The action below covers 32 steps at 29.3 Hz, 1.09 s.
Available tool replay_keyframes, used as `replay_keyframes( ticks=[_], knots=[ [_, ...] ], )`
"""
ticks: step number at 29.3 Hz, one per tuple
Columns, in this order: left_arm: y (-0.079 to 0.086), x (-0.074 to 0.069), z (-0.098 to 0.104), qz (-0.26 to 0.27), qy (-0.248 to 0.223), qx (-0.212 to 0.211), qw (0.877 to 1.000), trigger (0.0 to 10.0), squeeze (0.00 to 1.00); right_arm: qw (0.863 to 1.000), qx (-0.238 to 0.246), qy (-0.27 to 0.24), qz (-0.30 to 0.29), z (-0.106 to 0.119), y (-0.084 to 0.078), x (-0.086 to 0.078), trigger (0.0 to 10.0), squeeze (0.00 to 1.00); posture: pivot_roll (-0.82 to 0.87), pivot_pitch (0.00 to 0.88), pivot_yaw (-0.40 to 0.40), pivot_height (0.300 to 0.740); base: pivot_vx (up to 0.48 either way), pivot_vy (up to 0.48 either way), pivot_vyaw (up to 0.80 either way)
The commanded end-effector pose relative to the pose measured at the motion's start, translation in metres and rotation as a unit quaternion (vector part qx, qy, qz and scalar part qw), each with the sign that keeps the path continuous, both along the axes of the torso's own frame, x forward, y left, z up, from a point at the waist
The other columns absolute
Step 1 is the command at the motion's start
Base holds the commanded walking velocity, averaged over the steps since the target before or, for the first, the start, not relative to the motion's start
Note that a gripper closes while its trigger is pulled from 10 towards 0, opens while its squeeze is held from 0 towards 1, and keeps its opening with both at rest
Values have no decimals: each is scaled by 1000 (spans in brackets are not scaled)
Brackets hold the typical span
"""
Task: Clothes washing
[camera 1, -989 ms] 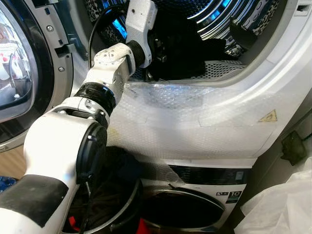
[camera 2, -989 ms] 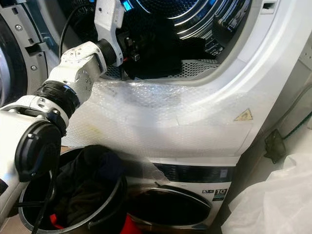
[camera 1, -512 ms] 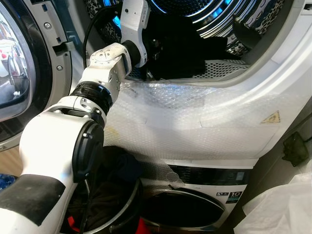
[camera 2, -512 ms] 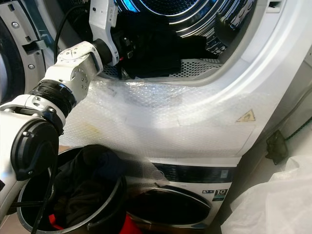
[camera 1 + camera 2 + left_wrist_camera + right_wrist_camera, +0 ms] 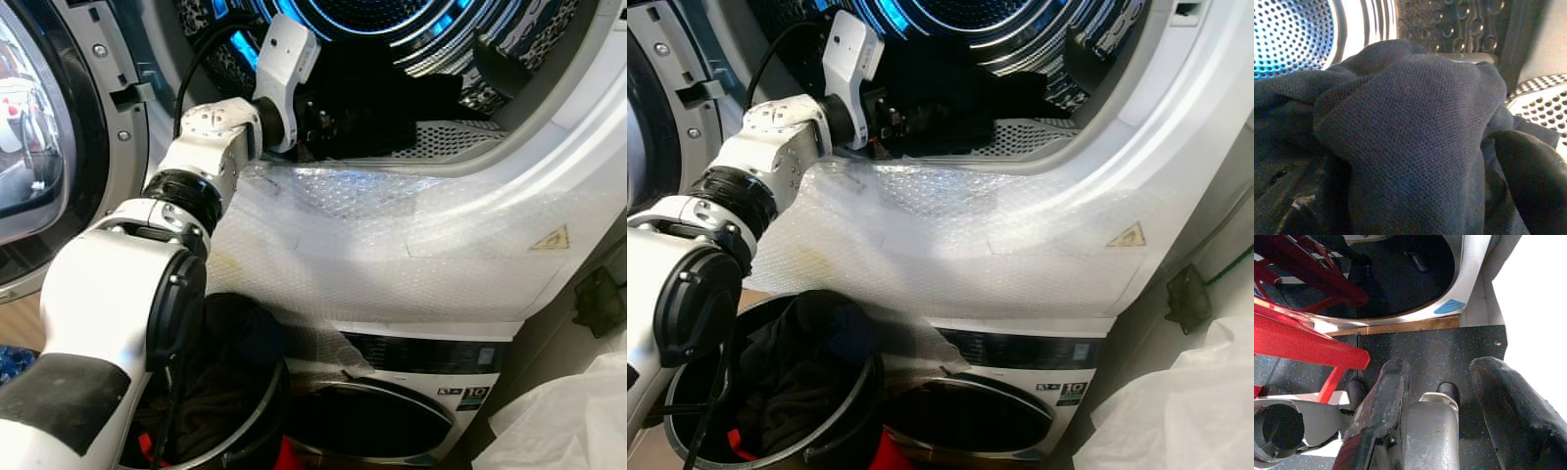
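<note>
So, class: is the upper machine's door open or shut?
Open. The door is swung aside, and the left arm reaches through the opening to dark clothes in the drum.

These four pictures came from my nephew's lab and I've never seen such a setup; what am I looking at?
It is a two-armed robot doing laundry. Two pictures come from cameras in its head, two from cameras on its wrists. The head views show its left arm reaching into the open drum of the upper machine, where its left end effector is pressed into dark clothing; its grip is hidden. A bucket of dark clothes stands below, beside a second machine. The right end effector hangs idle, open, above a speckled floor.
</note>
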<state>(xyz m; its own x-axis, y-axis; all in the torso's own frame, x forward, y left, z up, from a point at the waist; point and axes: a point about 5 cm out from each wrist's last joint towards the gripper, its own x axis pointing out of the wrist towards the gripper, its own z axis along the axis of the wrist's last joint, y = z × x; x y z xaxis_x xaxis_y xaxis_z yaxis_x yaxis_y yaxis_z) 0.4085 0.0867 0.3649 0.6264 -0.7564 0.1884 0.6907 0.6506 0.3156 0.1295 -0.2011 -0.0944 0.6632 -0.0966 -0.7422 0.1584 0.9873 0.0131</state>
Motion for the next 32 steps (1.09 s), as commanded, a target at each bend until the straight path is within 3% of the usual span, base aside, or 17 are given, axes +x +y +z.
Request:
replay_keyframes(
  ticks=[1, 6, 14, 15, 16, 17, 18, 22, 24, 32],
  knots=[
    [6, -1, -1, -5, -9, 22, 1000, 10000, 1000, 1000, 14, 18, 6, -5, 12, -6, 10000, 0, -112, 9, 117, 740, 0, 0, 0],
    [11, -3, 7, -7, -29, 41, 999, 10000, 1000, 1000, 18, 18, 6, -5, 16, -5, 10000, 0, -102, 11, 124, 740, 0, 0, 0],
    [19, -12, 28, -2, -74, 31, 997, 10000, 1000, 999, 25, 21, 0, -6, 20, -5, 10000, 0, -78, 9, 134, 740, 0, 0, 0],
    [16, -15, 27, -16, -79, 23, 996, 10000, 800, 999, 26, 22, 2, -6, 21, -4, 10000, 0, -69, 12, 133, 740, 0, 0, 0],
    [15, -16, 27, -24, -79, 20, 996, 10000, 800, 999, 26, 23, 2, -6, 22, -4, 10000, 0, -69, 12, 133, 740, 0, 0, 0],
    [11, -21, 24, -50, -80, 13, 996, 10000, 208, 999, 27, 22, 5, -6, 23, -3, 10000, 0, -66, 11, 130, 740, 0, 0, 0],
    [9, -23, 23, -63, -79, 12, 995, 10000, 0, 999, 27, 22, 5, -6, 23, -3, 10000, 0, -63, 14, 128, 740, 0, 0, 0],
    [5, -33, 14, -115, -61, 17, 991, 10000, 0, 999, 28, 21, 6, -5, 23, -2, 10000, 0, -59, 17, 127, 740, 0, 0, 0],
    [4, -50, -6, -181, -37, 47, 982, 10000, 0, 999, 27, 23, 8, -5, 23, -1, 10000, 0, -49, 20, 122, 740, 0, 0, 0],
    [9, -73, -12, -167, -38, 42, 984, 10000, 0, 999, 27, 23, 8, -5, 20, -2, 10000, 0, -57, 18, 121, 740, 0, 0, 0]
  ],
)
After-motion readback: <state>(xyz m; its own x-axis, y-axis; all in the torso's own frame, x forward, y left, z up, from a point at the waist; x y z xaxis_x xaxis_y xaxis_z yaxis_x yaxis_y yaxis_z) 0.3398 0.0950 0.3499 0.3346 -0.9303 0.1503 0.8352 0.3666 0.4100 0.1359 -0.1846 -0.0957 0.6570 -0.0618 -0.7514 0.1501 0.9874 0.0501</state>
